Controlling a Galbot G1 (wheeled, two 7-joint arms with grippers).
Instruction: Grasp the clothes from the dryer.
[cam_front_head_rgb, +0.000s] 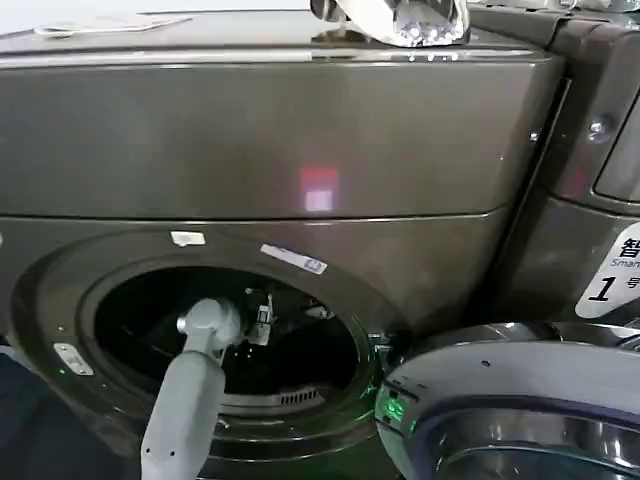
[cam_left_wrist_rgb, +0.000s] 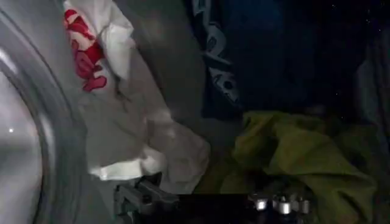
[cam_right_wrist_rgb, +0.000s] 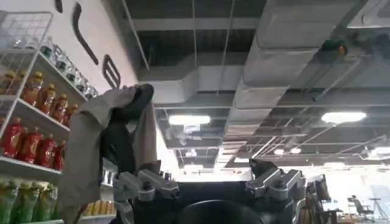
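We are reaching the open left gripper (cam_left_wrist_rgb: 210, 204) inside the dryer (cam_front_head_rgb: 300, 150); the clothes (cam_left_wrist_rgb: 292, 152) look soft, light, easiest pinched at a raised yellow-green fold.

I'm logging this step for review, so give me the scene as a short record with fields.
dryer: bronze-grey front loader, door swung open
left arm: reaching through the porthole into the drum
left gripper: open, just above the clothes
clothes: white piece with red marks beside yellow-green piece, in the drum
right gripper: open, pointing up toward the ceiling, holding nothing
grasp: not yet made
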